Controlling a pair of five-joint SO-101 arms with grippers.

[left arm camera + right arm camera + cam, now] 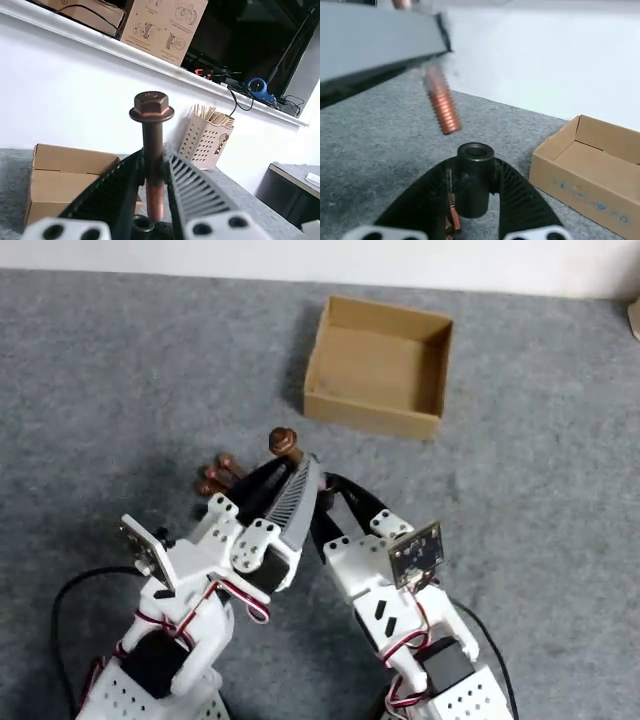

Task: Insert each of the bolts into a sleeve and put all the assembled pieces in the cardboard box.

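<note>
At the near centre of the frame, the right gripper (472,172) clamps a dark sleeve (474,192) upright. A copper bolt (442,107) hangs tilted just over its open mouth, not touching. A cardboard box (585,170) sits farther back on the grey tabletop (380,150).

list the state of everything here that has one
bolt, clamped head up in left gripper, tip near the sleeve mouth, not inserted
sleeve, upright in right gripper, bore empty
cardboard box, open, empty
loose bolts, lying flat, unsleeved
</note>
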